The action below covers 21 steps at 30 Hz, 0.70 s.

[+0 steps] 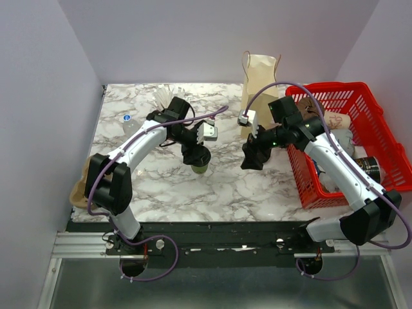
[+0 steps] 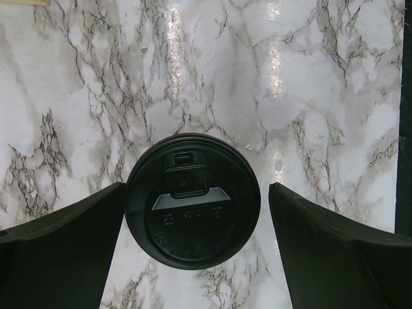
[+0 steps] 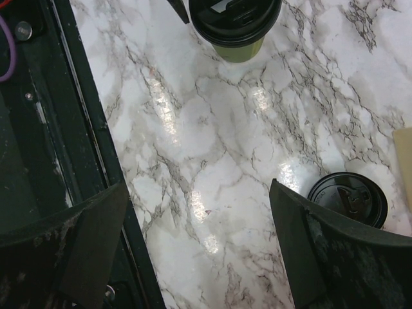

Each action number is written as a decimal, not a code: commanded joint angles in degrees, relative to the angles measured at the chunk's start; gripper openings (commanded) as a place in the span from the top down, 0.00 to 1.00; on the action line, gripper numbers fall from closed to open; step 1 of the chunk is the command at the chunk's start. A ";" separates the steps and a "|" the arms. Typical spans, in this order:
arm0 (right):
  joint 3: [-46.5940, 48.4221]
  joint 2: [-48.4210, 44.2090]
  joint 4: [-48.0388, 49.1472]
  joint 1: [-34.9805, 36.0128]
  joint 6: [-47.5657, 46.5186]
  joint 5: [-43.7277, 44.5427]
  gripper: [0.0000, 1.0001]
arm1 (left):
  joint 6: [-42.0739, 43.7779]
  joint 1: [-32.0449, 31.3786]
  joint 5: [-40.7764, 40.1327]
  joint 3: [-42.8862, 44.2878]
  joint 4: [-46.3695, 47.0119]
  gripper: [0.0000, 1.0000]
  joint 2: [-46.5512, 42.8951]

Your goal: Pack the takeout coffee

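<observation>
Marble tabletop (image 1: 225, 193) fills the floor of a plain white booth, walls closing it in on the left, back and right. Its near edge meets a black rail (image 3: 84, 129) where the arms are bolted.

The coffee cup (image 1: 200, 166) stands upright near the middle of the table, olive-green with its black lid (image 2: 193, 206) seated on top. The left gripper (image 2: 196, 190) hangs directly over it, jaws spread wide and straddling the lid. One finger (image 2: 77, 244) looks to be touching the lid's rim, while the other stands apart from it with a strip of marble showing between.

The right gripper (image 3: 199, 187) hovers just to the right of the cup, above bare marble. Its jaws are spread wide too, with nothing between them. Its camera shows the cup near the top of the view. A loose black disc (image 3: 347, 198) lies flat on the table beside one finger.

A red basket (image 1: 309, 180) sits along the right edge and partly overhangs it. Several items lie inside, and its left wall is close beside the right arm. A paper bag (image 1: 259, 77) stands against the back wall, near the basket's far corner. White sticks (image 1: 164, 96) rise behind the left arm.

Bare marble runs from the cup toward the near edge, and a narrower stretch lies between the cup and the right gripper.
</observation>
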 commanded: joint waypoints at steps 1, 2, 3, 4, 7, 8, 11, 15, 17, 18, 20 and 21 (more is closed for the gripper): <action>-0.45 0.45 -0.43 -0.53 -0.48 -0.16 0.00 | -0.96 -0.72 -0.84 -1.76 2.89 0.01 -0.82; -0.54 0.54 -0.35 -0.53 -0.57 -0.25 0.00 | -1.05 -0.72 -1.10 -1.85 3.07 0.01 -0.82; -0.63 0.45 -0.34 -0.53 -0.48 -0.25 0.00 | -1.05 -0.72 -1.37 -2.03 3.07 0.01 -0.82; -0.63 0.36 -0.34 -0.44 -0.39 -0.25 0.00 | -1.14 -0.72 -1.37 -2.03 2.99 0.02 -0.82; -0.71 0.54 -0.26 -0.53 -0.39 -0.25 0.00 | -1.22 -0.72 -1.37 -2.12 2.72 0.02 -0.73; -0.63 0.54 -0.26 -0.53 -0.39 -0.25 0.00 | -1.14 -0.72 -1.37 -2.20 2.72 0.03 -0.82; -0.63 0.54 -0.34 -0.53 -0.39 -0.16 0.00 | -1.14 -0.72 -1.37 -2.47 2.72 0.04 -1.08; -0.54 0.71 -0.26 -0.53 -0.31 0.01 0.00 | -0.70 -0.72 -1.98 -3.26 2.72 0.07 -2.04; -0.54 0.63 -0.34 -0.53 -0.31 0.10 0.00 | -0.17 -0.72 -2.60 -3.70 2.55 0.08 -2.31; -0.54 0.71 -0.26 -0.53 -0.22 0.19 0.00 | -0.08 -0.72 -2.86 -4.05 2.46 0.09 -2.57; -0.45 0.80 -0.34 -0.53 -0.22 0.19 0.00 | 0.27 -0.72 -3.39 -4.57 2.54 0.10 -2.92; -0.45 0.89 -0.26 -0.53 -0.22 0.28 0.00 | 0.27 -0.72 -3.65 -5.10 2.81 0.11 -3.27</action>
